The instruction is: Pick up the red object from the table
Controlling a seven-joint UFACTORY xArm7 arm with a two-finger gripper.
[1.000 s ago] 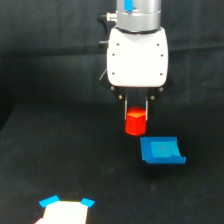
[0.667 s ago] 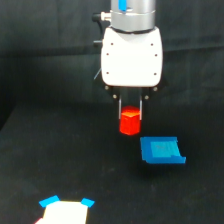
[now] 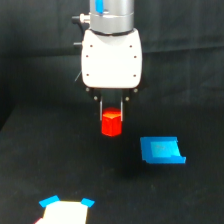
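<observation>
The small red-orange block [image 3: 111,124] hung above the matte black table [image 3: 40,165], clamped between the white gripper's [image 3: 111,116] dark fingers [image 3: 101,111]. A flat bright blue tray-like piece [image 3: 161,150] lay on the table nearby, towards the exterior view's right (apart from the block). A white card with blue corners [image 3: 65,210] sat at the table's near edge.
</observation>
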